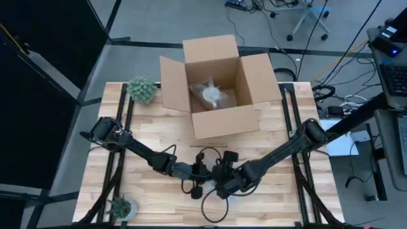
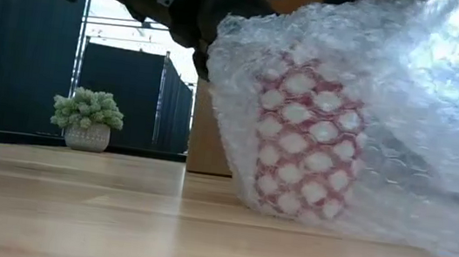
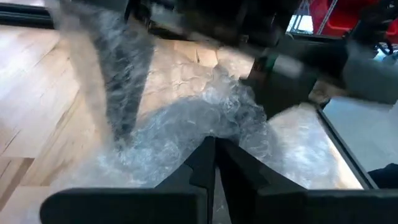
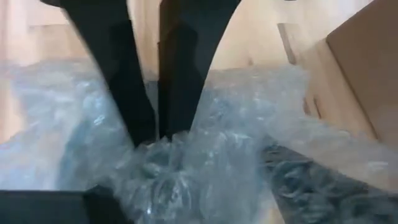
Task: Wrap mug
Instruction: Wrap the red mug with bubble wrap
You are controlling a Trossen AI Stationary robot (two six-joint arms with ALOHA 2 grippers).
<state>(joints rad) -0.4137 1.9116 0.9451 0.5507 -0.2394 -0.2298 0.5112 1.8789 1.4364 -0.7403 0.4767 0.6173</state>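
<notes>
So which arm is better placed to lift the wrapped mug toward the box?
Probably the left. Its claw is shut on the bubble wrap gathered over the mug. The right arm is just as near, but no sure hold shows.

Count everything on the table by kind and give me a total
Plants: 2, one at the far left, one at the near left
Box: 1, open, with a wrapped bundle inside
Bundle in the box: 1
Mug in bubble wrap: 1, red showing through, between both arms
Total: 5
</notes>
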